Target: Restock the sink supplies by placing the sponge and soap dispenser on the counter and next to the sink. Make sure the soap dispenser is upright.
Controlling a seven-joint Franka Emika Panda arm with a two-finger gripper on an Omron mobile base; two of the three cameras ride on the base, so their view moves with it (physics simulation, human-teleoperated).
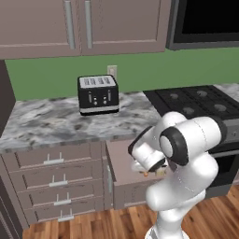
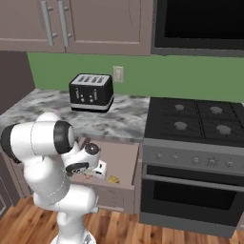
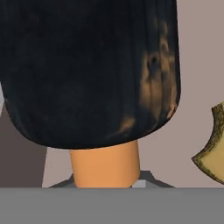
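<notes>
So the arm is folded down low in front of the cabinets, with its hand reaching into an open drawer (image 2: 125, 164) that sticks out just under the front edge of the counter (image 1: 51, 122). The gripper (image 2: 88, 174) is down inside that drawer, near its left side as seen in the right base view.

From the hand camera, the soap dispenser (image 3: 89, 70) is right up against the lens: a big dark body with orangey-brown streaks on one side and a plain orange neck (image 3: 105, 162) running down toward the fingers. The fingers are pulled in tight, and it looks like they're clamped on that orange part of the bottle, though the fingertips themselves are tucked under the bottom edge of the view so I can't see the contact itself. Can't tell whether the bottle is lying down or standing either.

The sponge (image 3: 213, 146) is just beside the bottle on the drawer floor, a yellowish-tan chunk poking in at the right edge of the hand view. In the right base view it's the little yellow bit (image 2: 113, 179) toward the front of the drawer, to the right of the hand.

Up on the counter there's a black toaster (image 1: 97, 94) near the back wall, below a wall outlet (image 1: 112, 71). The stove (image 2: 200, 121) sits at the right end of the counter.
</notes>
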